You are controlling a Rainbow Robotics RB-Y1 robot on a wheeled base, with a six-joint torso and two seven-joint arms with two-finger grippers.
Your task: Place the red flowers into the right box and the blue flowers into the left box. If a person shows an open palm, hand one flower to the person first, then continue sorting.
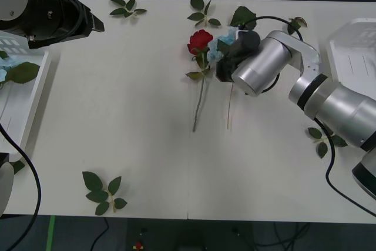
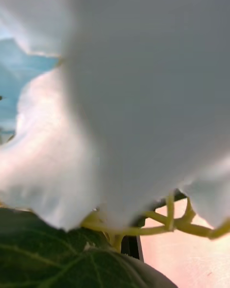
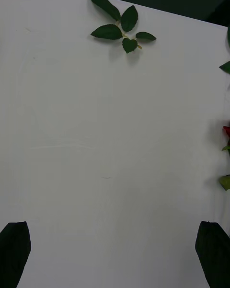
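A red flower [image 1: 200, 40] lies mid-table at the far side, its stem [image 1: 200, 104] running toward me; a sliver of that red flower [image 3: 226, 131] shows in the left wrist view. Just right of it lies a blue flower [image 1: 225, 40], with my right gripper [image 1: 223, 64] down on it. Pale blue petals [image 2: 143, 77], a green leaf [image 2: 57, 259] and yellow-green stalks press close to the right wrist camera. My left gripper [image 1: 97, 23] hangs open and empty [image 3: 115, 230] over bare table at the far left. The left box [image 1: 29, 107] holds another blue flower [image 1: 3, 74]. The right box [image 1: 352, 51] sits far right.
Loose green leaf sprigs lie scattered: far left [image 1: 128, 9], far middle [image 1: 202, 14], near front left [image 1: 104, 192], and beside my right arm [image 1: 324, 139]. One sprig [image 3: 122, 26] shows in the left wrist view. White table [image 1: 135, 116] lies open between the arms.
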